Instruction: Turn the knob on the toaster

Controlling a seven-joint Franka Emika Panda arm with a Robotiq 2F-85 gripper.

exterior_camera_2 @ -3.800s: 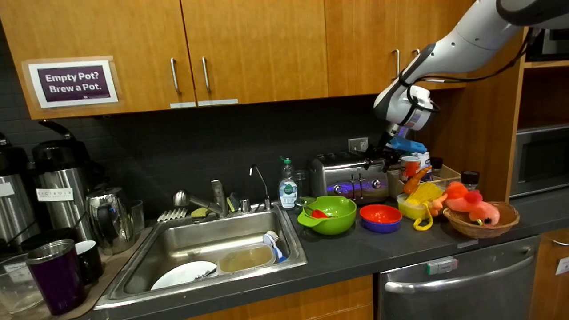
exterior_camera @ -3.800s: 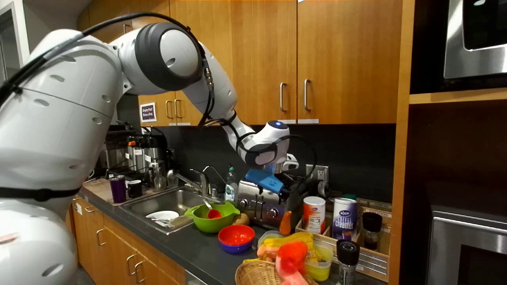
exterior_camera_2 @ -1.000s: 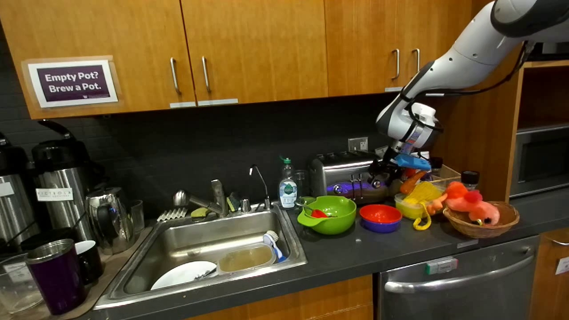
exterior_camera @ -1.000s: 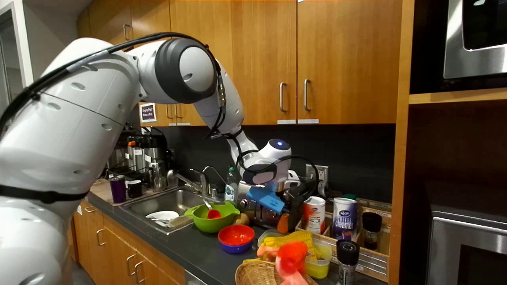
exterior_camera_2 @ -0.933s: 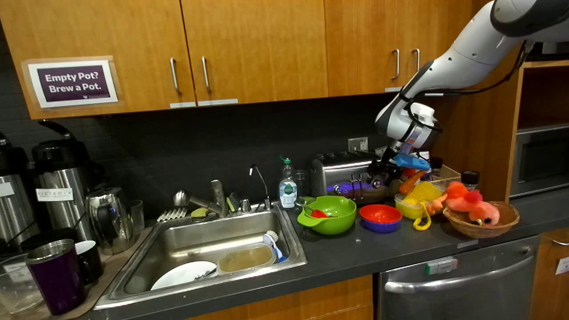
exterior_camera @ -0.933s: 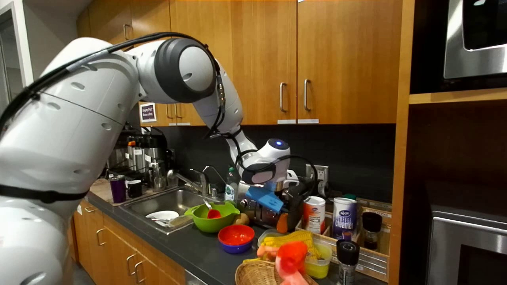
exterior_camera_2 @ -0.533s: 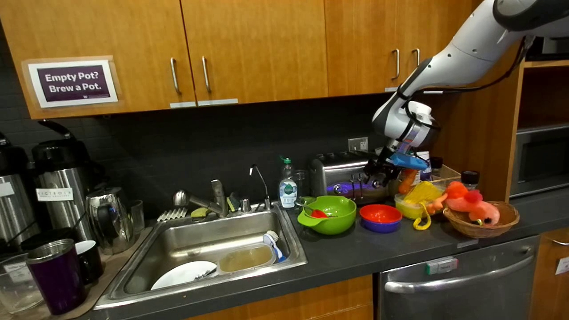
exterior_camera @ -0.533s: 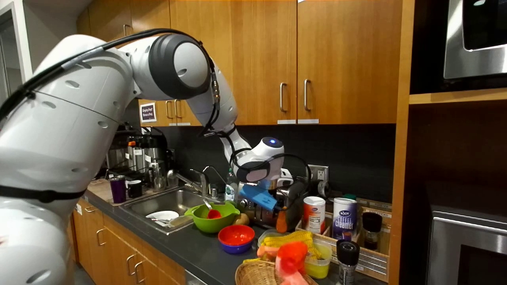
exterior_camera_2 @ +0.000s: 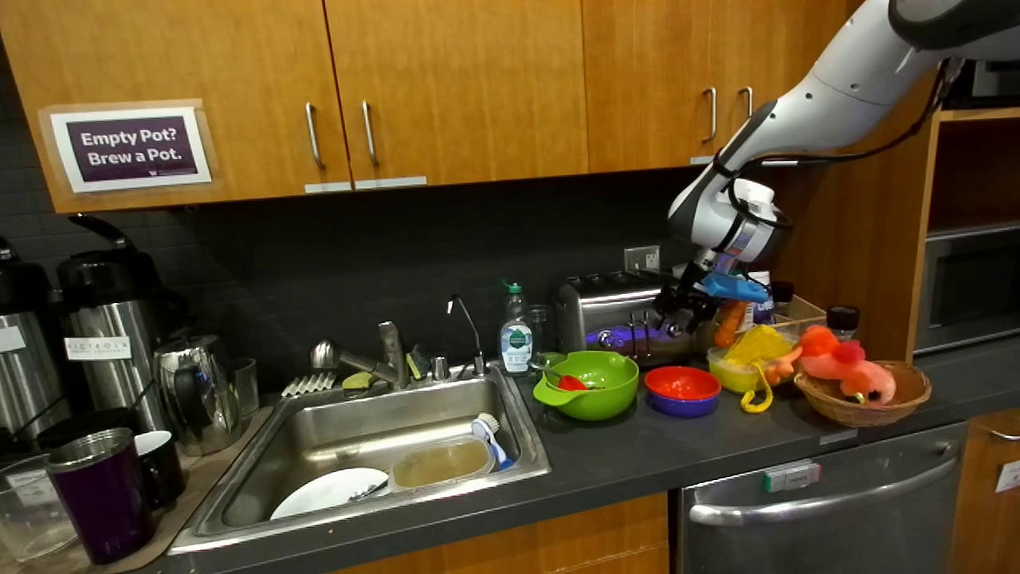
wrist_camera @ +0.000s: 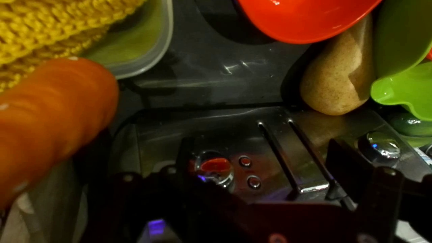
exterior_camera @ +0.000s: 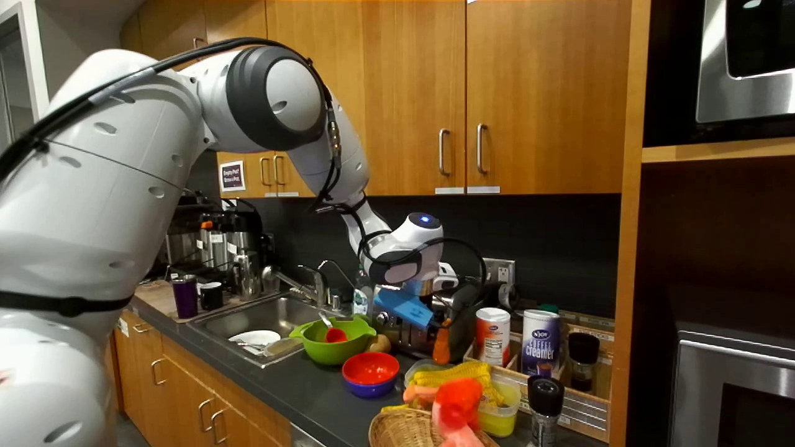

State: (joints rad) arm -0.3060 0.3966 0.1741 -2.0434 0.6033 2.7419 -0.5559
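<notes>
In an exterior view, left to right: soap bottle; toaster, on the counter; jaws, spread apart, before its right end. In the wrist view, left to right: carrot, knob, levers, second knob. The first knob, the likely target, and the levers appear between the fingers; contact cannot be told. A good turn calls for centring the gap on that knob, clearing the levers, closing lightly, then rotating about the knob's axis without brushing the carrot. Compared with a few seconds earlier, the jaws sit lower in both exterior views and the carrot leans less.
</notes>
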